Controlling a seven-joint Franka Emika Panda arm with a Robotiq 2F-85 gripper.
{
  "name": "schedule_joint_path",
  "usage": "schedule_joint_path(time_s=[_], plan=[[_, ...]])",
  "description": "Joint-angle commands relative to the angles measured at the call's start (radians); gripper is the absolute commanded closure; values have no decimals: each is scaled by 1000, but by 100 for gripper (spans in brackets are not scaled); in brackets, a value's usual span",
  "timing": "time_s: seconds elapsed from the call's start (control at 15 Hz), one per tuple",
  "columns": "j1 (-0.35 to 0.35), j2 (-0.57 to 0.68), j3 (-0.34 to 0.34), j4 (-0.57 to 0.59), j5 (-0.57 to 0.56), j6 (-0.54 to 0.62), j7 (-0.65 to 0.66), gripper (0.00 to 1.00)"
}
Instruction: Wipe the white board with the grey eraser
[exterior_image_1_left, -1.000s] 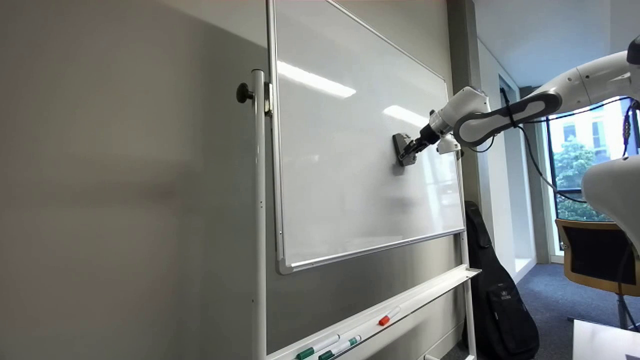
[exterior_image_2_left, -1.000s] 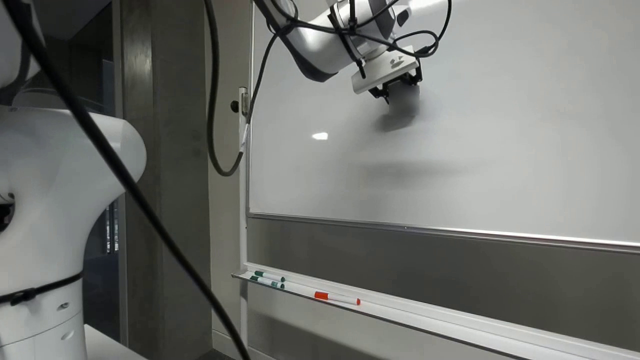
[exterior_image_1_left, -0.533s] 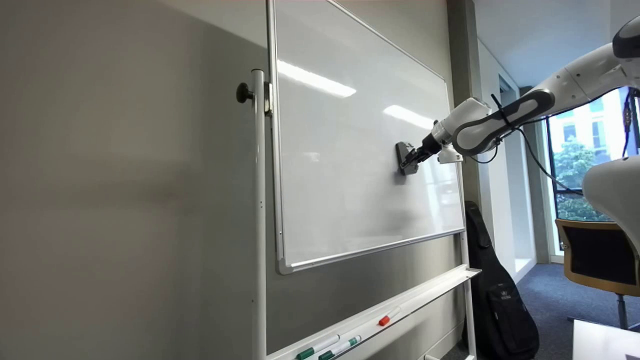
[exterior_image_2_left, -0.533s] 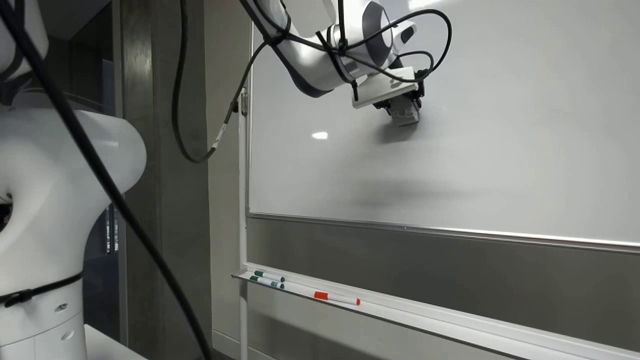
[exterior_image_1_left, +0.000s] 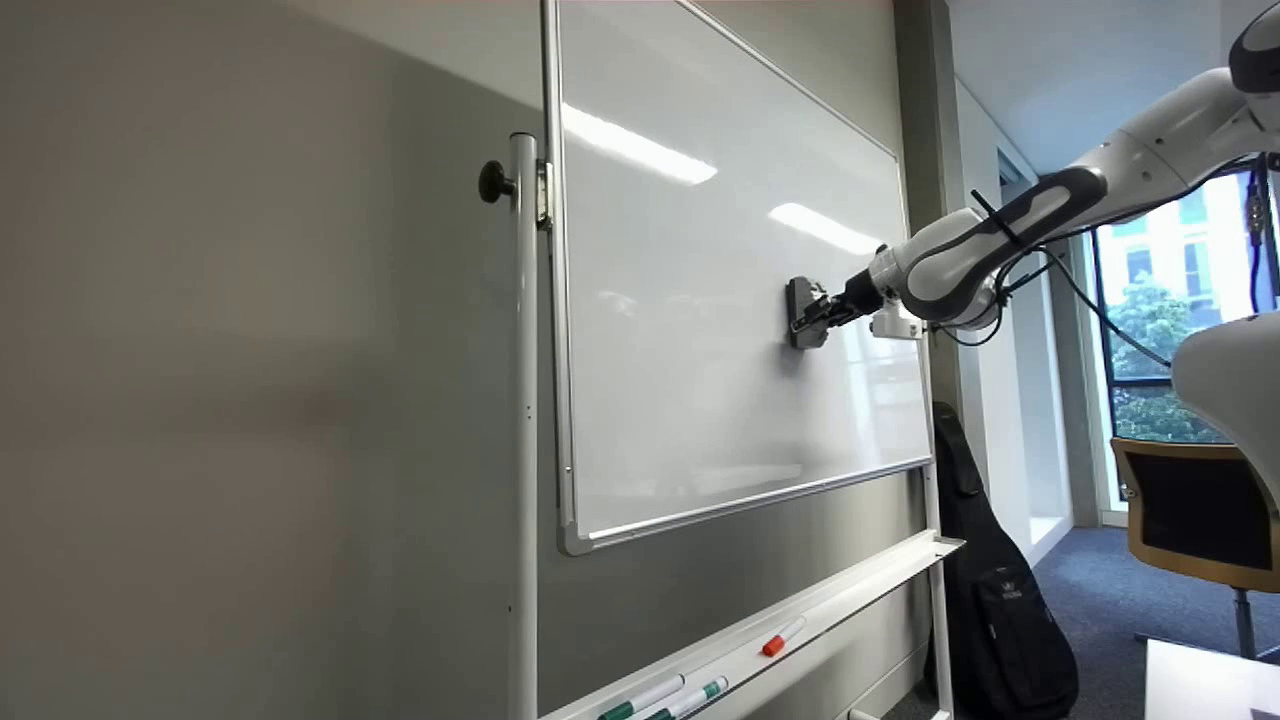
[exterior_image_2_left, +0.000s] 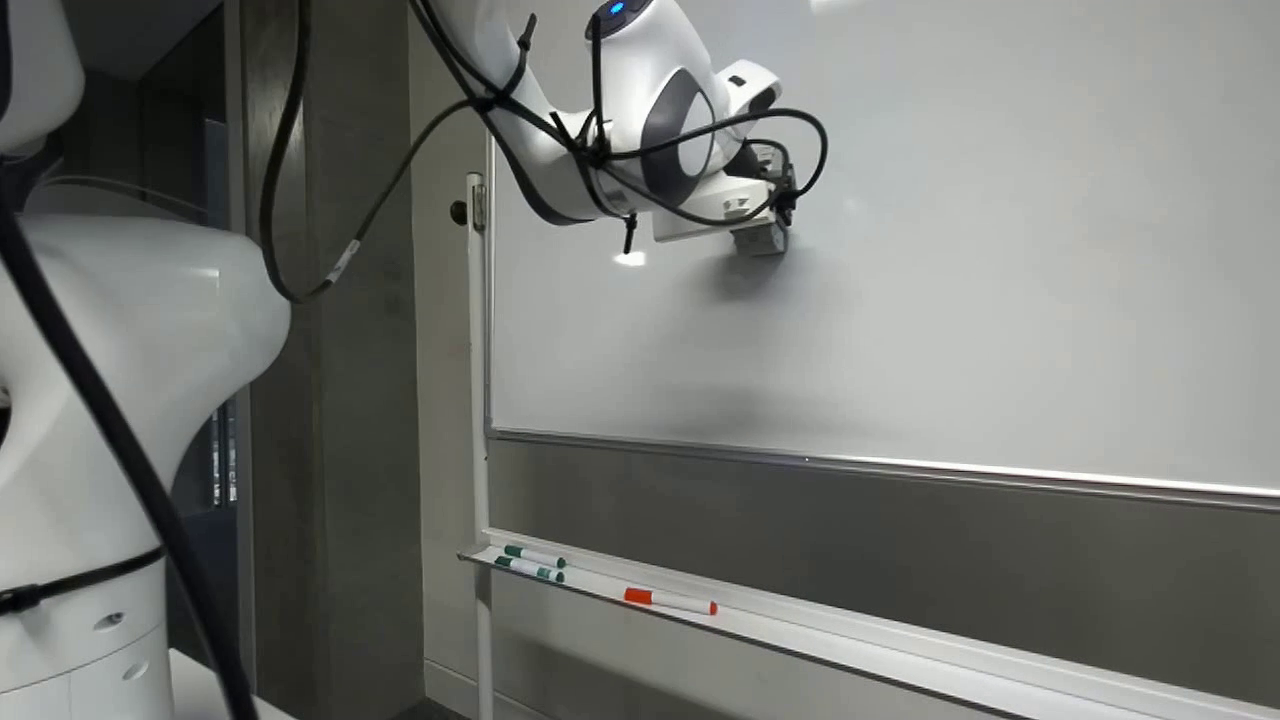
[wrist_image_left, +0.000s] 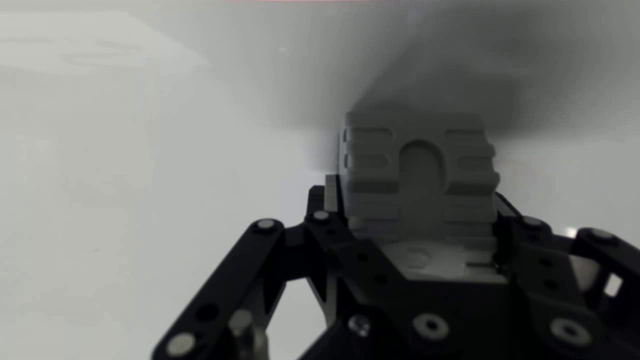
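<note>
A large, glossy white board (exterior_image_1_left: 680, 400), thinly framed in silver, stands upright. The small, blocky grey eraser (wrist_image_left: 421, 195), its body ridged and moulded with an arched groove, is held against the board's face, well above the bottom edge.

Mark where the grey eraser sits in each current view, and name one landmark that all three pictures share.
In an exterior view: the grey eraser is right of centre, slightly above mid-height.
In an exterior view: the grey eraser is right of centre in the upper half, partly hidden.
Wrist view: the grey eraser is right of centre, around mid-height, held in the gripper.
Shared landmark: the white board, behind the grey eraser in every view.
</note>
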Motion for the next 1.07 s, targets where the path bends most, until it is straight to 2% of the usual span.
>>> schedule_joint_path(time_s=[0.0, 0.2, 0.4, 0.47, 0.6, 0.67, 0.87, 0.93, 1.0], plan=[[-102, 6, 125, -121, 83, 89, -91, 62], [-183, 3, 192, -190, 88, 115, -118, 62], [-269, -34, 228, -260, 76, 101, -128, 62], [-305, -45, 230, -282, 21, 90, -88, 62], [-375, -69, 255, -334, -5, 82, -93, 62], [-409, -94, 282, -370, 37, 66, -140, 62], [-506, -133, 323, -455, 32, 46, -169, 62], [-529, -150, 330, -482, 31, 34, -182, 62], [-492, -105, 276, -418, -66, 3, -95, 62]])
